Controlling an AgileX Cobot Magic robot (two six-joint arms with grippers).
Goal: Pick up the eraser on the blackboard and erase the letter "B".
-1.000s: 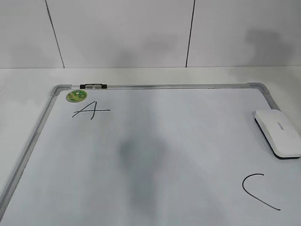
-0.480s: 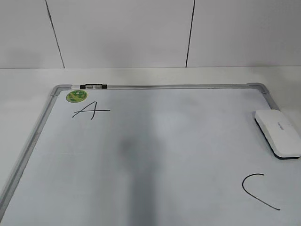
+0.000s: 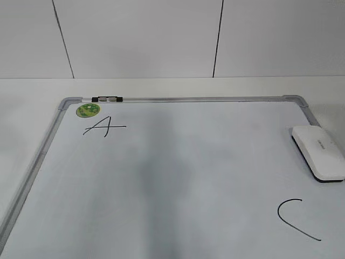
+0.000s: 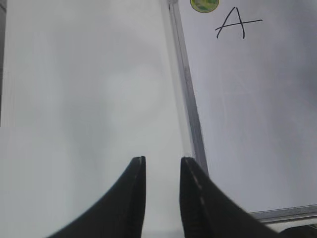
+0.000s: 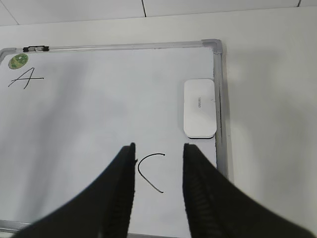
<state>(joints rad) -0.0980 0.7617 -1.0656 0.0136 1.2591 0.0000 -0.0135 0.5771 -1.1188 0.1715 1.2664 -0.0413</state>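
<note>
Hovering above the whiteboard (image 5: 99, 124), my right gripper (image 5: 158, 148) held its jaws apart and empty, with the black "C" (image 5: 150, 171) showing in the gap between them. My left gripper (image 4: 162, 163) hung over the bare white table (image 4: 89, 99) just outside the board's left frame, its jaws parted by a narrow gap and holding nothing. The eraser (image 3: 319, 152) lay flat on the board beside its right frame, above the "C" and well apart from both grippers. An "A" (image 3: 103, 127) sat near the far left corner below a round green sticker (image 3: 88, 110), with a small marker (image 3: 107, 99) on the top frame. I could find no "B" anywhere on the visible surface.
</note>
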